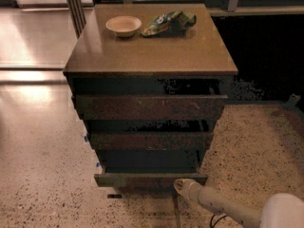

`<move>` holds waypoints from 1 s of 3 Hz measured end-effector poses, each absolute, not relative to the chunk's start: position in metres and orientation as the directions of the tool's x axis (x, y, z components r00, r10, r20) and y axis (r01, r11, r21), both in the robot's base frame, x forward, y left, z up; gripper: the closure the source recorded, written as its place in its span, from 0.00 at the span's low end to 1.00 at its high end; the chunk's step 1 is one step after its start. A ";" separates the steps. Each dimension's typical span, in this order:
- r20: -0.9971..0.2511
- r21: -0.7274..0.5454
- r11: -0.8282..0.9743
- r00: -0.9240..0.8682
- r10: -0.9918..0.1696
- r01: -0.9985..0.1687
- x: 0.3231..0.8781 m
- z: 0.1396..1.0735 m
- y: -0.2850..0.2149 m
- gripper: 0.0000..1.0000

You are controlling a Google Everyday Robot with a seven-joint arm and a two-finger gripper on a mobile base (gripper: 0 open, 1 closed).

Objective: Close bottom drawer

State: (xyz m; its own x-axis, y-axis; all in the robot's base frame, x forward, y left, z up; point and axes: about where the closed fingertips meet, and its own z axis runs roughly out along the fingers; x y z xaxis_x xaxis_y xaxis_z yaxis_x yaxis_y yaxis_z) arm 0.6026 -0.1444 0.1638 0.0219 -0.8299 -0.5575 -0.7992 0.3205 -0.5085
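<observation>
The bottom drawer (142, 180) is the lowest of three dark brown drawers in the cabinet. It stands pulled out towards me, its plain front near the floor and its dark inside showing above the front. My gripper (182, 186) is at the end of a white arm that comes in from the lower right. Its tip sits against the right part of the bottom drawer's front.
The two wider drawers above (149, 106) also stand partly out. On the cabinet top (152, 51) are a small bowl (123, 25) and a green snack bag (168, 23). Speckled floor (42, 175) lies around the cabinet; a dark area lies to the right.
</observation>
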 end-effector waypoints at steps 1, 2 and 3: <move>-0.469 -0.646 0.278 0.083 -0.879 -0.711 0.622 0.166 -0.139 1.00; -0.409 -0.728 0.247 0.116 -0.905 -0.640 0.634 0.173 -0.136 1.00; -0.415 -0.728 0.251 0.118 -0.902 -0.638 0.634 0.172 -0.136 1.00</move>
State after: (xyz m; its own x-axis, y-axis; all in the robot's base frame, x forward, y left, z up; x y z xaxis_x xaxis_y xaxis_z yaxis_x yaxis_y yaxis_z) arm 0.6344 -0.1361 0.1724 0.1185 -0.9020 -0.4152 -0.6385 0.2510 -0.7275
